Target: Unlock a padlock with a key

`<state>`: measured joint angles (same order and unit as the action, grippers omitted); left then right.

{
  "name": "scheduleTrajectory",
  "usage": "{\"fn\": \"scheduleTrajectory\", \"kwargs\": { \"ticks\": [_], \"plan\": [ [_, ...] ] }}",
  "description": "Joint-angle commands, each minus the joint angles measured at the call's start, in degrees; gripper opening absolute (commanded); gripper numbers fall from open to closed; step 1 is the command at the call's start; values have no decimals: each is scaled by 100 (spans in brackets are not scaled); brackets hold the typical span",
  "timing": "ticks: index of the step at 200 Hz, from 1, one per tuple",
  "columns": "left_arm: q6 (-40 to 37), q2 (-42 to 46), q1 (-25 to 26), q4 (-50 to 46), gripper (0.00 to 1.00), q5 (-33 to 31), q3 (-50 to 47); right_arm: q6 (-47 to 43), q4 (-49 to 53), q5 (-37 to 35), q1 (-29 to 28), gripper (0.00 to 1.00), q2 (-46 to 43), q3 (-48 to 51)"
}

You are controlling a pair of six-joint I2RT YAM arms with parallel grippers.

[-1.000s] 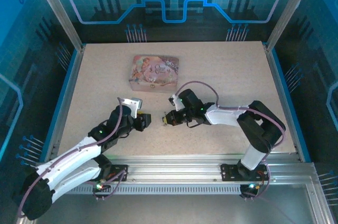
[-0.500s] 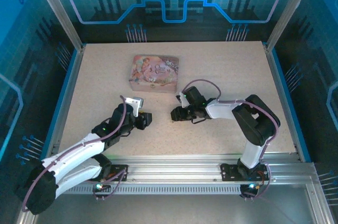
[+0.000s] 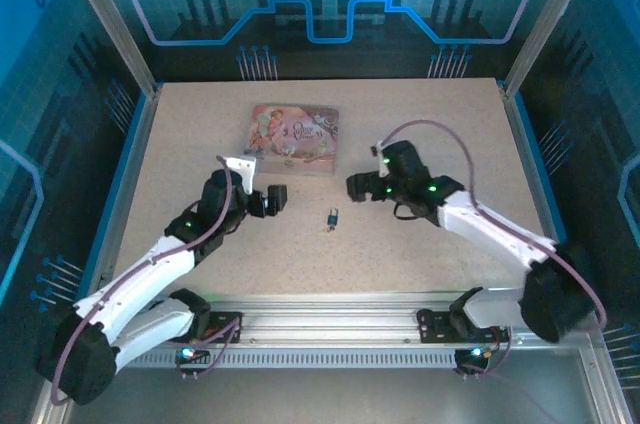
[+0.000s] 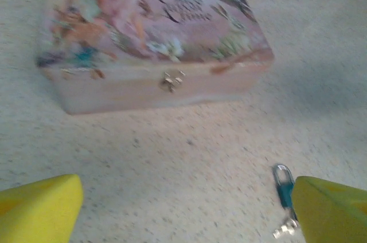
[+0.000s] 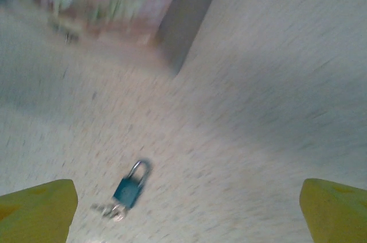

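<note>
The small blue padlock (image 3: 331,215) lies flat on the table between my two arms, with the key (image 3: 326,229) at its lower end. My left gripper (image 3: 279,198) hangs open to its left, apart from it. My right gripper (image 3: 353,187) hangs open up and to the right of it. In the left wrist view the padlock (image 4: 282,188) and key (image 4: 285,230) lie just beside the right yellow finger (image 4: 332,211), on its inner side. In the right wrist view the padlock (image 5: 129,188) and key (image 5: 109,211) lie low left on the table. Blur hides whether the shackle is latched.
A pink illustrated tin (image 3: 292,138) with a small front clasp (image 4: 171,80) stands behind the padlock, toward the back left. Blue rails (image 3: 118,194) border the speckled table (image 3: 430,124) on both sides, and a metal rail runs along the near edge.
Both grippers have opened and drawn apart. The padlock with its key, at the right gripper a second ago, now lies on the table. The right arm has swung out to the right.
</note>
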<state>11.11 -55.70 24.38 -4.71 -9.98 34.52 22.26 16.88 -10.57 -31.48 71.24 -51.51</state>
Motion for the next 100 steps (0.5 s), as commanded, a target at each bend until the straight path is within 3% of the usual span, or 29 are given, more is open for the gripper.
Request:
{"fn": "scheduleTrajectory", "kwargs": {
  "ticks": [1,46,76,100],
  "plan": [
    [-466,-185,-344,-101,99,-473,214,-666,10,-1305,476,100,-768,431],
    [-711,-249,-1092,1501,99,-749,-722,-1440,-2218,-1075,1889,100,-1506,2215],
    [-1226,-635,-1400,3832,99,-670,-1835,-1794,-3803,-564,2455,100,-1270,3093],
    [-1236,-1277,-1565,4397,99,-277,-1870,-1762,-5221,-169,2761,100,-926,3549]
  ]
}}
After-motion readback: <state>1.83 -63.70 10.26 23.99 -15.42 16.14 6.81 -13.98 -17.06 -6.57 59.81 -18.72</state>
